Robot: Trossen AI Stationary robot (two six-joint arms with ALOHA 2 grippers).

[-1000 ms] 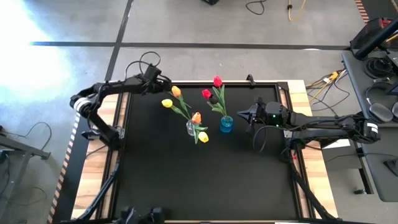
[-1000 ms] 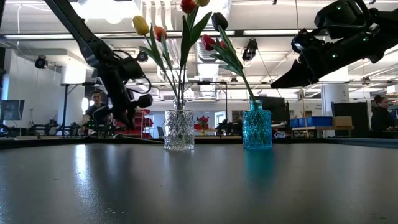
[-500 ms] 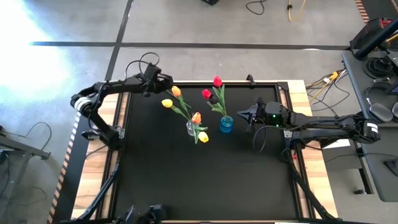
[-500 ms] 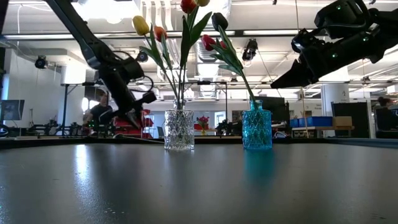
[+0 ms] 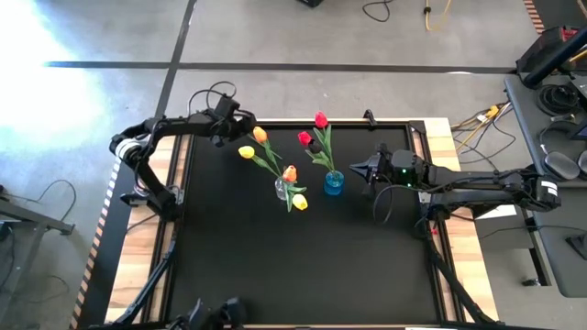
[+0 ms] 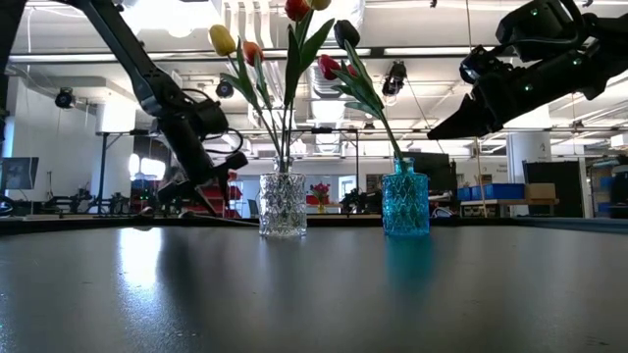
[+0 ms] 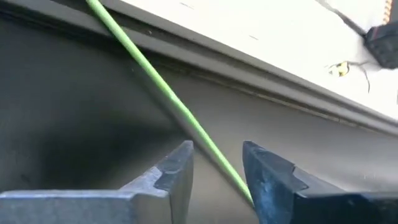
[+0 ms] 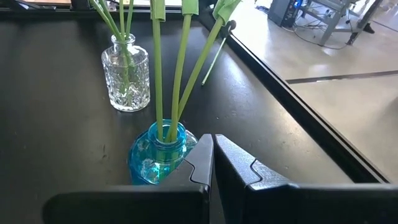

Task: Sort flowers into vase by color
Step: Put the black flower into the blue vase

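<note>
Two vases mid-table, just apart: clear vase (image 5: pixel 282 189) with yellow and orange tulips (image 5: pixel 260 136), blue vase (image 5: pixel 334 182) with red tulips (image 5: pixel 320 120). At 3 o'clock of the blue vase, right gripper (image 5: pixel 355 169) closed, empty. At 11 o'clock, left gripper (image 5: pixel 246 120) parted around a green stem (image 7: pixel 166 95).
</note>
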